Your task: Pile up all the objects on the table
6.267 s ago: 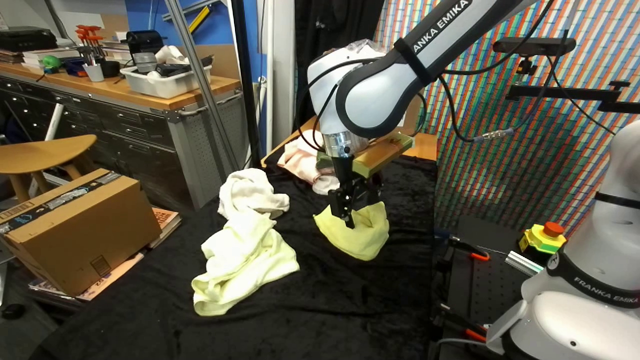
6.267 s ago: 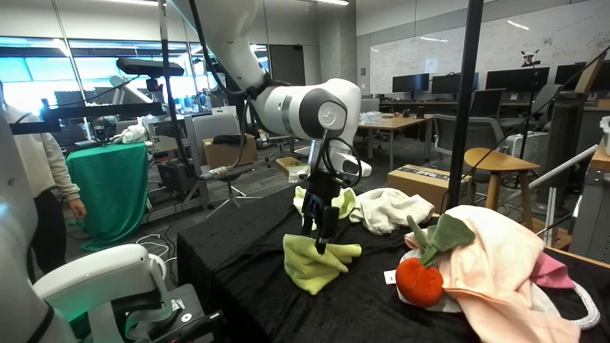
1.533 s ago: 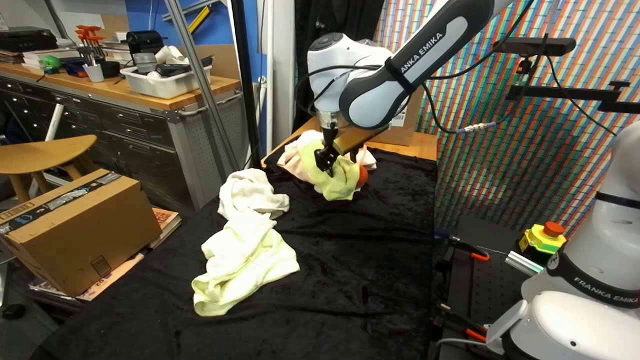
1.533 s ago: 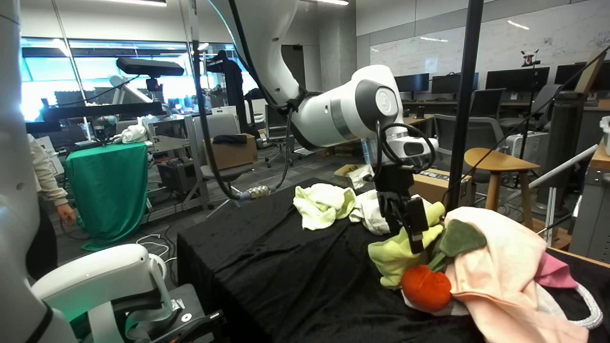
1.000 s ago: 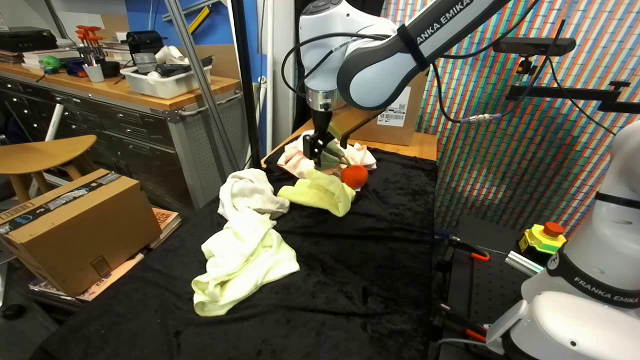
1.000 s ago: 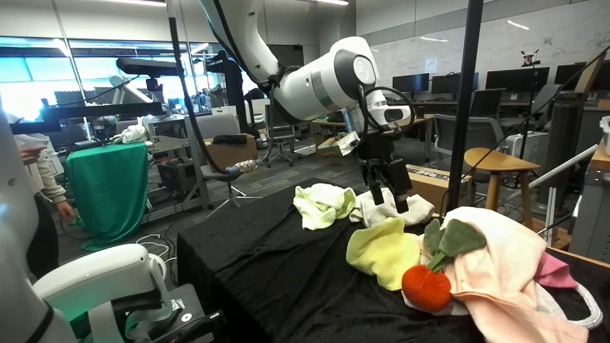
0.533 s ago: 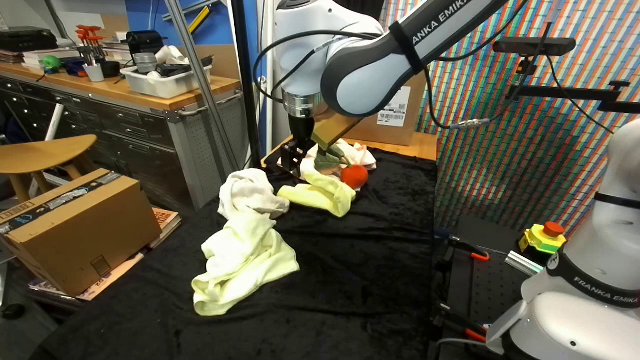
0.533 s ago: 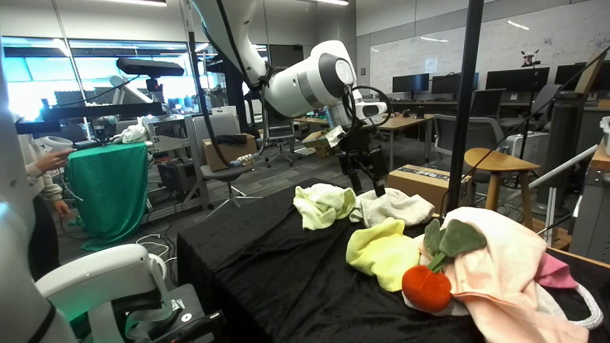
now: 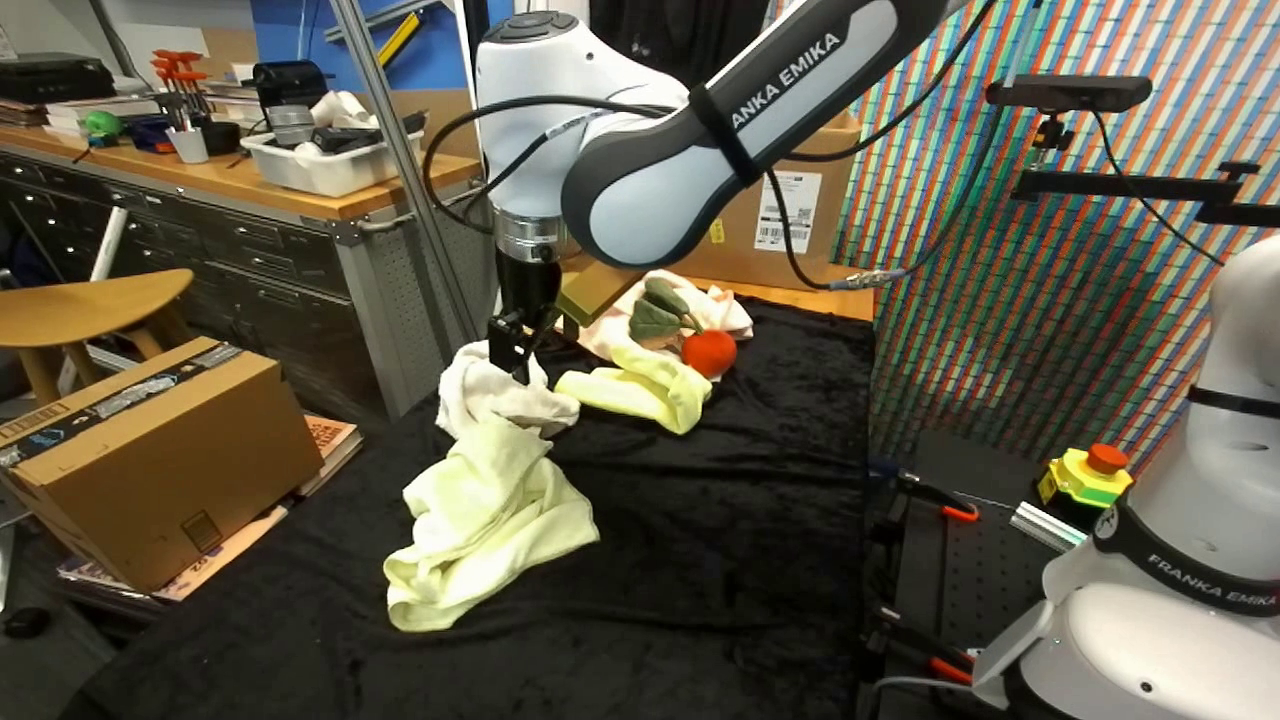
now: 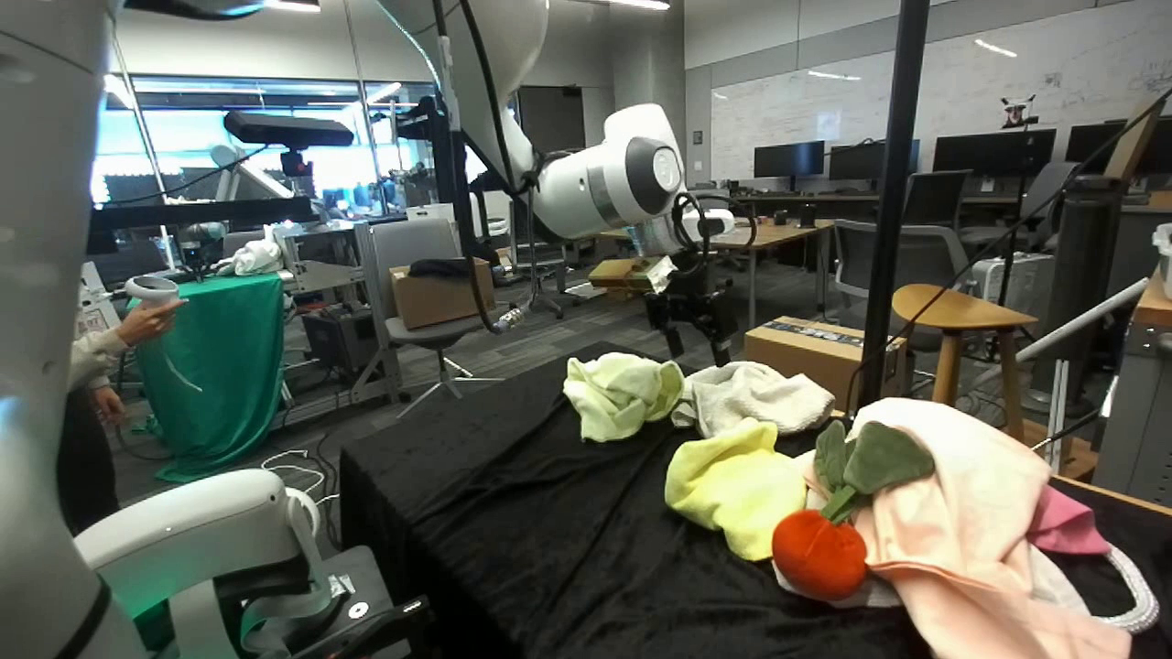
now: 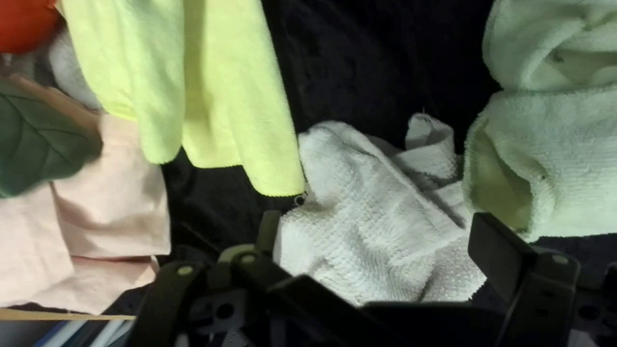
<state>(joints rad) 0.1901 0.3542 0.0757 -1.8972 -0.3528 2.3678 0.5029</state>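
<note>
Jaws stood wide apart, nothing held, over the crumpled white terry cloth [image 11: 376, 231] at lower centre of the wrist view; step judged its pick-up, next move calling for descent, a pinch, then probably transfer toward the smooth pale-pink cloth [image 11: 91, 231], lower left.

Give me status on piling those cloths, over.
Gripper open, holding nothing, above white cloth. White cloth not piled yet, apart from pink cloth. Nothing seen blocking from above; pale green cloth against the white one may snag.
</note>
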